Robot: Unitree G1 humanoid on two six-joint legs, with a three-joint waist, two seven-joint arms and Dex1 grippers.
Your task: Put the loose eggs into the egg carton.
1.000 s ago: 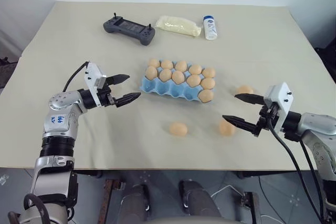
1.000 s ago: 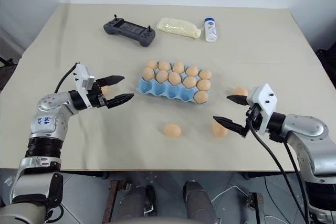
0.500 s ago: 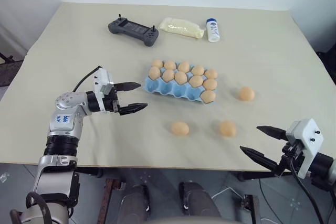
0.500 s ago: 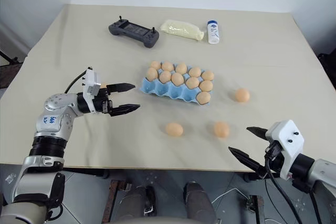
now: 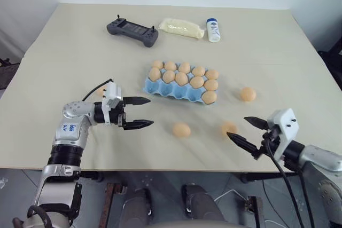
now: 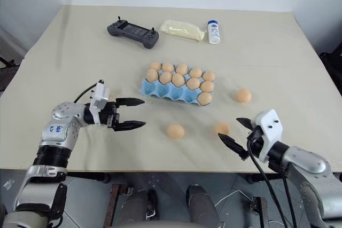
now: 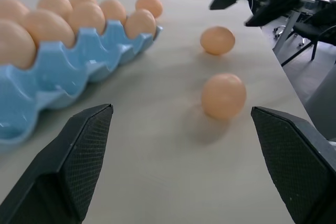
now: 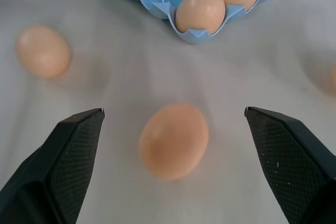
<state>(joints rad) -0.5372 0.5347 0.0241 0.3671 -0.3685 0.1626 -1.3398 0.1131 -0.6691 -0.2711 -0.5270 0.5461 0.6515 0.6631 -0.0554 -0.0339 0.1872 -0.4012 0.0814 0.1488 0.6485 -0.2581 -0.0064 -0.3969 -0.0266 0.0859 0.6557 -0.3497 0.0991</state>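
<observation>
The beige worktop [image 5: 267,52] carries everything. The egg carton [image 5: 179,90], light blue, sits about midway between the side edges, its long side running slightly askew to the near edge. Eleven eggs fill its far and middle rows and the right-end cup of its near row; the other near-row cups are bare. Along the far edge lie a grey controller [image 5: 132,29], a pale yellow packet [image 5: 182,26] just to its right, and a small white bottle [image 5: 214,29] beside that packet.

The left claw [image 5: 140,112] hovers over the worktop between the left edge and the carton, nearer the near edge, its two black fingers spread wide and holding nothing, pointing toward the right edge. The right claw [image 5: 246,132] is at the near right part of the worktop, fingers likewise released and empty, aimed toward the carton.

Four loose eggs lie on the bare surface, one of them partly hidden behind the left claw. The middle egg [image 5: 181,130] rests between the carton and the near edge, out ahead of the left claw and well apart from it. The near-right egg [image 5: 229,128] lies just in front of the right claw's spread fingers, not touching them. The far-right egg [image 5: 247,94] sits toward the right edge, level with the carton's near row
</observation>
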